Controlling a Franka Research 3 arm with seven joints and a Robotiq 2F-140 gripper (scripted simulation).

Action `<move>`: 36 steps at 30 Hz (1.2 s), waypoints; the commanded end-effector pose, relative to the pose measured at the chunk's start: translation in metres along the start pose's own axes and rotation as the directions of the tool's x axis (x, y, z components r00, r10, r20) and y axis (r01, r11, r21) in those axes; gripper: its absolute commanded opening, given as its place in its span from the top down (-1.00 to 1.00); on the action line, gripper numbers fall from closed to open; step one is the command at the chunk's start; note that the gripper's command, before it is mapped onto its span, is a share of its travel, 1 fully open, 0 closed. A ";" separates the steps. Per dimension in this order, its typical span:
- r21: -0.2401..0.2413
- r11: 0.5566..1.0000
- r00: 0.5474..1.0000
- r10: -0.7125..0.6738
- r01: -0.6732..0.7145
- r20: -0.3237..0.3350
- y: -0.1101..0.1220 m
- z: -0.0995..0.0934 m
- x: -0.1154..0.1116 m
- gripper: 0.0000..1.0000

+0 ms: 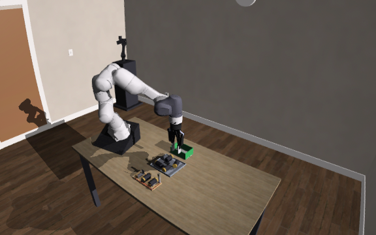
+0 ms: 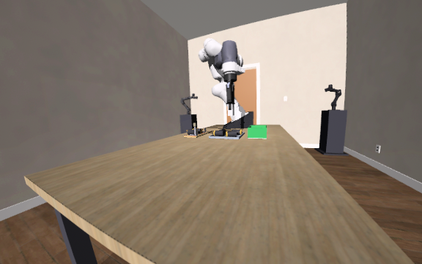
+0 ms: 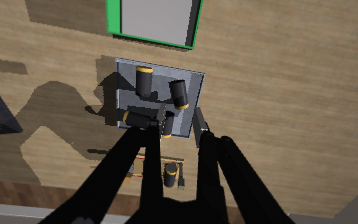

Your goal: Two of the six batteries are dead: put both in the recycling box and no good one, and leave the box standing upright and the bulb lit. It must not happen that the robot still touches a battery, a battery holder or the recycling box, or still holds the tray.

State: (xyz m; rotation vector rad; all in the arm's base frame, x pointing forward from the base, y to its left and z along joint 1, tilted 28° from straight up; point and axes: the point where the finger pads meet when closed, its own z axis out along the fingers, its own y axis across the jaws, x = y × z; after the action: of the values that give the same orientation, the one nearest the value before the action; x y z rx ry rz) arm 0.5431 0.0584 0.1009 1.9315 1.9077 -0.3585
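"What could go wrong?"

"The gripper (image 1: 176, 149) (image 2: 231, 112) (image 3: 179, 112) hangs with fingers parted, nothing between them. Four batteries (image 1: 159, 163) (image 2: 219, 133) (image 3: 144, 84) lie close in the tray (image 1: 171, 175) (image 2: 226, 137) (image 3: 198, 85); descending off-centre could knock a neighbour."

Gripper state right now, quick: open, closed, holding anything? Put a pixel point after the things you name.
Gripper (image 1: 176, 148) (image 2: 231, 111) (image 3: 179, 112): partly open, fingertips apart, holding nothing; above the tray (image 1: 170, 175) (image 2: 227, 137) (image 3: 196, 86) of batteries.

Lab-like room: robot arm (image 1: 129, 81) (image 2: 229, 51) on wooden table (image 1: 220, 183) (image 2: 211, 176), pedestal-mounted arms (image 2: 335, 97).
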 end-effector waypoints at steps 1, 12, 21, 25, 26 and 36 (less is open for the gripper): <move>0.003 0.969 0.969 -0.247 0.247 0.003 0.000 0.000 -0.002 0.41; 0.003 0.960 0.960 -0.280 0.280 0.003 0.000 0.001 -0.002 0.41; 0.003 0.960 0.960 -0.280 0.280 0.003 0.000 0.071 -0.002 0.41; 0.003 0.960 0.960 -0.280 0.280 0.003 0.000 0.071 -0.002 0.41; 0.003 0.960 0.960 -0.280 0.280 0.003 0.000 0.071 -0.002 0.41; 0.003 0.960 0.960 -0.280 0.280 0.003 0.000 0.071 -0.002 0.41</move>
State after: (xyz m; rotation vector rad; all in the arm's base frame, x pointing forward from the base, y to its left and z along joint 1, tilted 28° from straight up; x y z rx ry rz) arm 0.5468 0.0227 0.0374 1.6729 2.1748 -0.4545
